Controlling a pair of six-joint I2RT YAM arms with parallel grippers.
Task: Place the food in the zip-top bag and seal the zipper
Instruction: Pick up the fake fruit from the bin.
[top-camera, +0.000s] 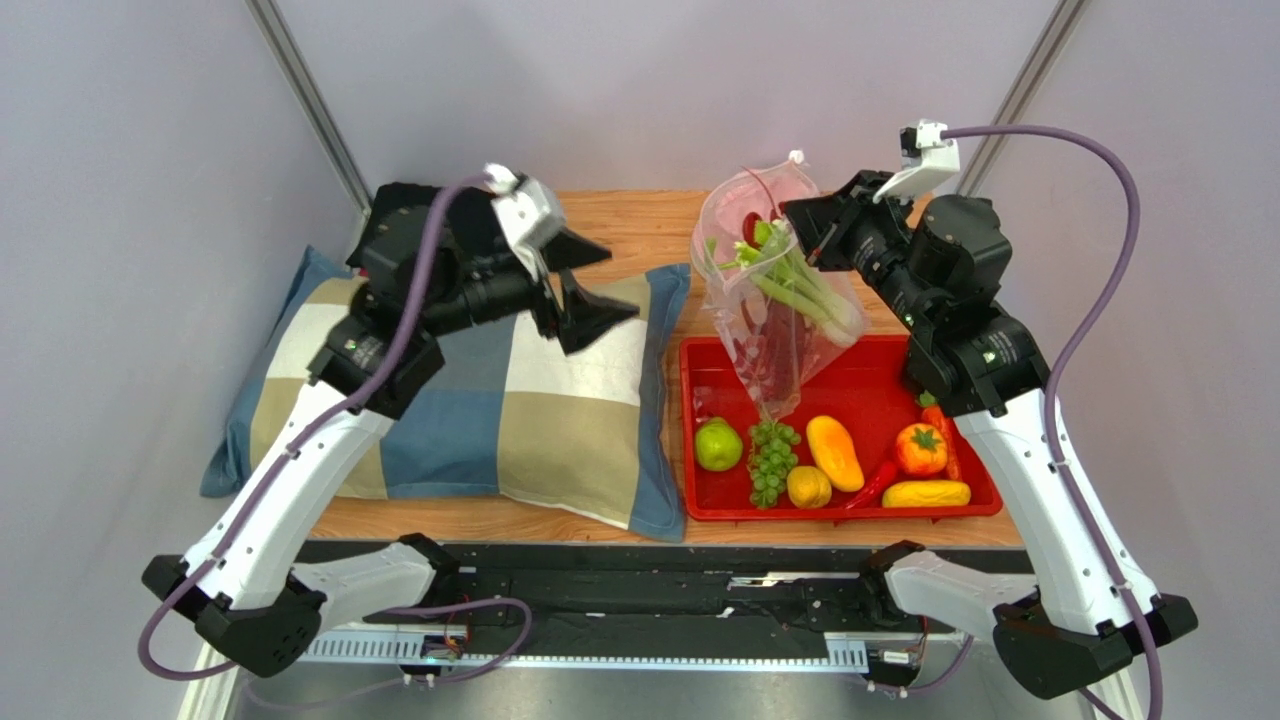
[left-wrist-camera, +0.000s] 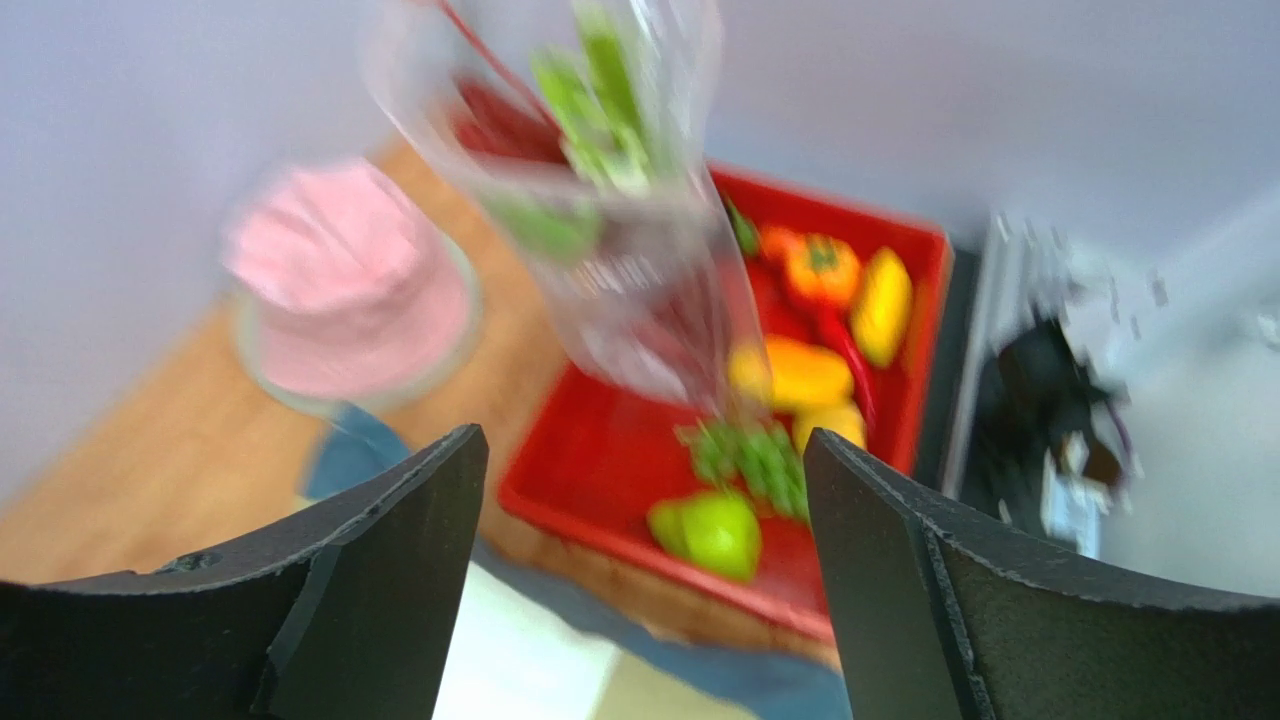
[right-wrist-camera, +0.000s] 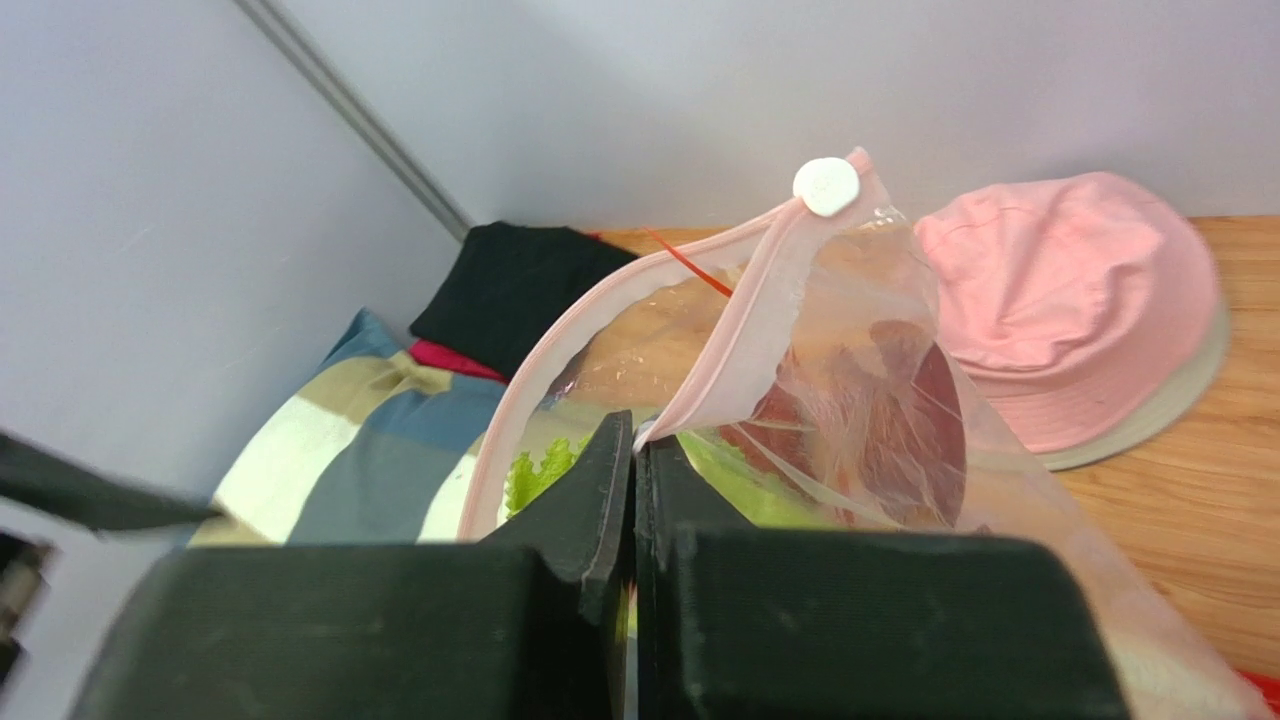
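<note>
The zip-top bag (top-camera: 774, 323) hangs over the red tray (top-camera: 849, 375), held up by my right gripper (top-camera: 800, 225), which is shut on its mouth edge (right-wrist-camera: 634, 443). The pink zipper (right-wrist-camera: 601, 323) gapes open, with a white slider (right-wrist-camera: 825, 183) at its top end. Inside the bag are the celery stalk (top-camera: 796, 288) and the red lobster (right-wrist-camera: 887, 420). The green apple (top-camera: 718, 444) and grape bunch (top-camera: 772, 459) lie in the tray. My left gripper (top-camera: 579, 293) hovers open and empty over the pillow, left of the bag; its blurred view shows the bag (left-wrist-camera: 631, 255), apple (left-wrist-camera: 714, 533) and grapes (left-wrist-camera: 759, 458).
A checked pillow (top-camera: 496, 398) covers the table's left half. The tray also holds an orange mango (top-camera: 834, 450), a tomato (top-camera: 921, 447) and yellow pieces (top-camera: 927, 492). A pink hat (right-wrist-camera: 1067, 300) sits on the wood behind the bag, with a black cloth (right-wrist-camera: 511, 278) at the back.
</note>
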